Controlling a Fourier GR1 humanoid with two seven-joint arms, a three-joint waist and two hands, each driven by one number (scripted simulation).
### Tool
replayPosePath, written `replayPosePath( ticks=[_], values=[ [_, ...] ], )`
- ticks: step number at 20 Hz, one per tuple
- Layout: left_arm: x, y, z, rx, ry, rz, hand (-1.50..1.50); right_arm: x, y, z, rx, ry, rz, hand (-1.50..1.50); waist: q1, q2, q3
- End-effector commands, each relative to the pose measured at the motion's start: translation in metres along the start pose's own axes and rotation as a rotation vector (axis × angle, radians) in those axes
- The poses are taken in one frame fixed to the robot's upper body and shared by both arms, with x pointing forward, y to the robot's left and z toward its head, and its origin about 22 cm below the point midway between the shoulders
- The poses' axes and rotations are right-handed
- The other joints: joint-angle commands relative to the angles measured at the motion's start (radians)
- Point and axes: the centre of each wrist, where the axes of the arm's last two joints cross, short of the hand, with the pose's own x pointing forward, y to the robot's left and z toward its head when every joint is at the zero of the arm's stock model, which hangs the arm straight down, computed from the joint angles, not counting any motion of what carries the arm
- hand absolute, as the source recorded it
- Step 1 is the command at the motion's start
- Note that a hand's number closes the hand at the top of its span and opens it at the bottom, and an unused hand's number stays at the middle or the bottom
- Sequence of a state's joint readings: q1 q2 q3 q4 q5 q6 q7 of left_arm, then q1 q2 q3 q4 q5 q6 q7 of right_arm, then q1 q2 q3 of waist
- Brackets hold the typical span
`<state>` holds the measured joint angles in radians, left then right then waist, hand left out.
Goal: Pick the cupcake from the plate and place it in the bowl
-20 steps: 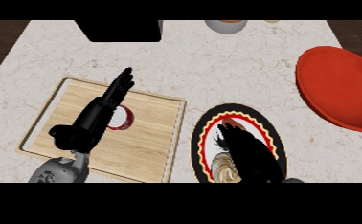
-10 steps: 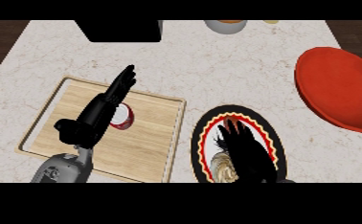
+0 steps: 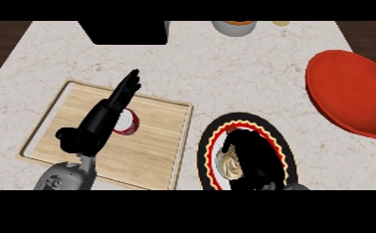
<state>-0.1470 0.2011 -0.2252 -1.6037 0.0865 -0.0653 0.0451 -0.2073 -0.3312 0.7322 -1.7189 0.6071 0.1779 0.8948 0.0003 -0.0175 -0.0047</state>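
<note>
Right hand sits low over the plate, fingers curled down around the cupcake; only the cupcake's pale cream side shows at the hand's left edge, rest hidden under the black fingers. Cupcake is on the plate, not lifted as far as can be told. Plate is black-rimmed with a red and yellow zigzag ring, near the bottom edge of the view, right of centre.

Left hand is open, fingers straight and pointing up and to the right, above the wooden cutting board at lower left. A small red-rimmed ring-like item lies on the board, partly covered by this hand; what it is can't be told.

Red bowl is at the right edge of the marble worktop, well apart from the plate, cut off by the frame. Black box at the top left, small grey bowl with something orange in it at top centre.
</note>
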Motion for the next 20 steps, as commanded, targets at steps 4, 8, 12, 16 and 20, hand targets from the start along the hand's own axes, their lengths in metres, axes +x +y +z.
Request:
replayPosePath(
  ticks=[4,8,12,16,20],
  values=[
    [-0.005,-0.014,0.003,-0.005,0.042,0.014,0.0,-0.005,-0.002,-0.007,-0.003,0.006,-0.006,1.5,0.0,0.017,0.005],
    [-0.003,0.001,0.005,0.004,0.023,0.0,0.0,-0.021,-0.033,-0.041,-0.07,0.049,0.063,1.5,0.005,0.019,0.005],
    [-0.004,0.009,0.005,-0.001,0.032,0.009,0.0,-0.067,-0.06,-0.06,-0.207,0.089,0.152,1.5,0.007,0.02,0.005],
    [-0.017,-0.001,0.006,-0.001,0.069,0.029,0.0,-0.049,-0.082,-0.048,-0.412,0.161,0.183,1.5,-0.004,0.017,0.004],
    [0.008,-0.006,0.005,0.012,0.039,0.008,0.0,-0.052,-0.117,-0.035,-0.645,0.11,0.064,1.5,-0.003,0.013,0.005]
  ],
)
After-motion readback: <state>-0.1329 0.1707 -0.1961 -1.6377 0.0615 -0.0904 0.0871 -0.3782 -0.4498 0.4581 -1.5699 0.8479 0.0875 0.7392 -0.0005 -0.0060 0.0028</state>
